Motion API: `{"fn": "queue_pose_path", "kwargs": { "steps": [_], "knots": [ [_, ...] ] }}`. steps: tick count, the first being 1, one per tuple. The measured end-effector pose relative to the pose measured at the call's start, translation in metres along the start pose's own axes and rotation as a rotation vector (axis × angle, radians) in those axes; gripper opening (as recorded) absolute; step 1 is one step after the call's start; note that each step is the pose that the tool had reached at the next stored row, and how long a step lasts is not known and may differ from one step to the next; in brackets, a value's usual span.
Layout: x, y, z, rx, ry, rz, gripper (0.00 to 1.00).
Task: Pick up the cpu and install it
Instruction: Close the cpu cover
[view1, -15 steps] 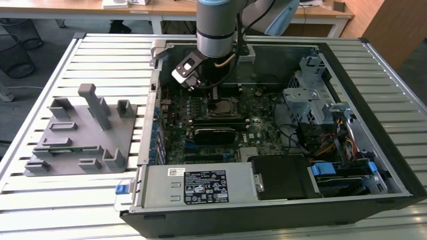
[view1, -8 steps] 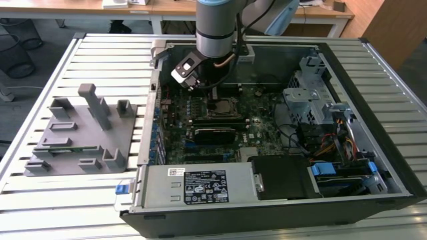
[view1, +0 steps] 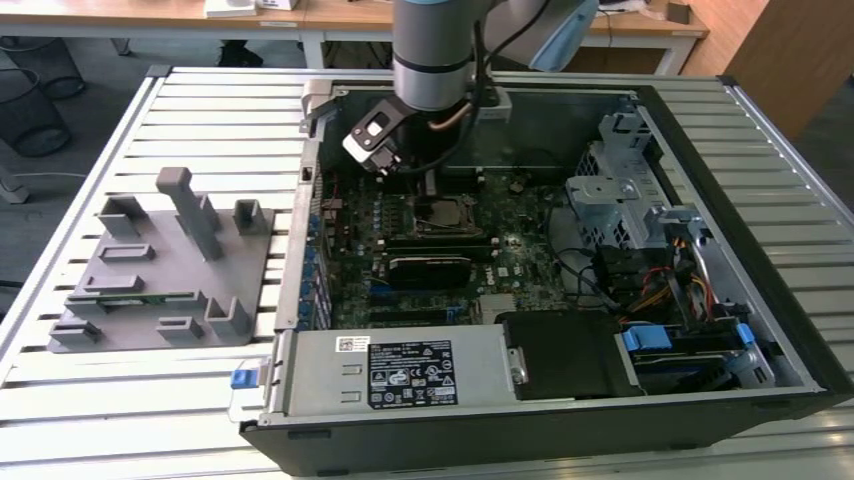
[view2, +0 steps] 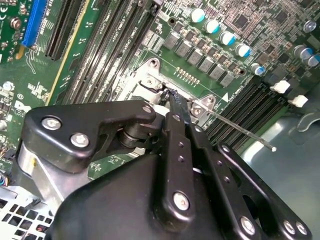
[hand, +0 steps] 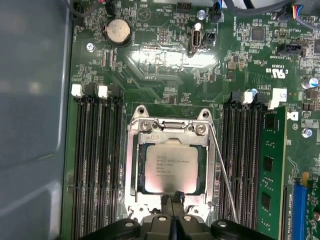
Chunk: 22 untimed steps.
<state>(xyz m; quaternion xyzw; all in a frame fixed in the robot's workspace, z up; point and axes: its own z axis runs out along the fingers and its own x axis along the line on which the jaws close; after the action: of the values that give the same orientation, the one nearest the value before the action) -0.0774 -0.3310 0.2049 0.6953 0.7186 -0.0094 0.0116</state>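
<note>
Near the middle of the motherboard (hand: 165, 65), between two banks of black memory slots (hand: 97, 165), the cpu (hand: 172, 167) lies flat inside its socket frame (hand: 134, 165). Its top is a square of dull silver-grey metal with a thin pale rim, squared up to the frame and not tilted. Several short lines of dark print run across the metal, too small to make out. A thin wire lever (hand: 225, 175) slants along one side of the frame, and a green memory stick (hand: 272, 170) stands in a slot beyond it.

The arm (view1: 434, 60) reaches almost straight down into the open computer case (view1: 747, 200) near the case's far edge in the exterior view. The gripper (hand: 175, 196) is empty, its two black fingers pressed together, with the tips right at the cpu's edge; whether they touch it I cannot tell.

A printed label (view1: 411, 372) sits on the power supply (view1: 320, 375) at the case's near edge, and pale lettering dots the green board.
</note>
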Motion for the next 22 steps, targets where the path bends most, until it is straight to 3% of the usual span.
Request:
{"fn": "queue_pose_path", "kwargs": {
  "steps": [15,22],
  "knots": [
    [-0.0026,0.0238,0.0001,0.0209,0.0008,-0.001,0.11],
    [-0.0028,0.0314,0.0001,0.0254,0.001,-0.001,0.11]
  ]
}}
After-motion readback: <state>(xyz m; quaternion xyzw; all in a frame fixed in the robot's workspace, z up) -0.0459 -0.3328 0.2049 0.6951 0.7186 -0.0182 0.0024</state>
